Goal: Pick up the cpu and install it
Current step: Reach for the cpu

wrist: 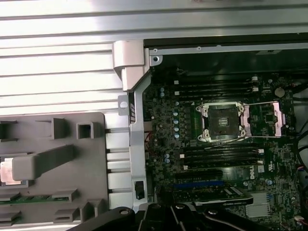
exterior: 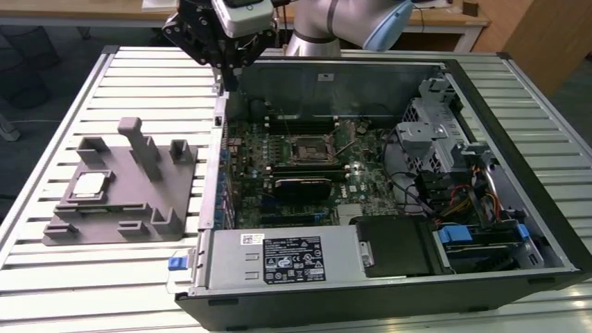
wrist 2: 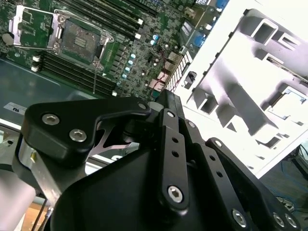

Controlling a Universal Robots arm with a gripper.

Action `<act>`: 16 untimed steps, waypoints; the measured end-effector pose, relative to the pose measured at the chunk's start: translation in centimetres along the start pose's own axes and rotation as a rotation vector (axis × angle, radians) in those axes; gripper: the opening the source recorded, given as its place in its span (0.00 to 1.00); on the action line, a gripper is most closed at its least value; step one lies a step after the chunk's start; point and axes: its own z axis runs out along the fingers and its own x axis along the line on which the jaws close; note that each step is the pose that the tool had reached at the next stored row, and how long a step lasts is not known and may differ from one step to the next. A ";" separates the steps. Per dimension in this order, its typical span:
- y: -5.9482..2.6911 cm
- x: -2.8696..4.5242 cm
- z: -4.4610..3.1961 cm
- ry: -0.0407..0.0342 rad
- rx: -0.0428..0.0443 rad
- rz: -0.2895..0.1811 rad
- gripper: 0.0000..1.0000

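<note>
An open computer case lies on its side on a slatted metal table. A grey power supply sits at its near end, with the green motherboard beyond. The processor socket is empty, its cover plate swung open. Just beside the case, on the exterior view's left, a grey plastic tray with upright posts holds the cpu flat in a recess. A wooden desk stands behind the table. The arm's gripper hangs above the case's far corner, pointing down, drawn closed and holding nothing.
</note>
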 end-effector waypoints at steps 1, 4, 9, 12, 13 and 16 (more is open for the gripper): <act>-0.01 0.09 0.00 0.0000 0.0000 0.000 0.11; -0.03 0.36 0.01 0.0000 -0.0001 0.000 0.11; -0.06 0.73 0.03 0.0000 0.0000 0.000 0.11; -0.07 0.92 0.04 0.0000 0.0000 0.000 0.11; -0.08 0.99 0.04 0.0000 0.0000 0.000 0.11; -0.10 1.23 0.05 0.0001 0.0001 0.000 0.11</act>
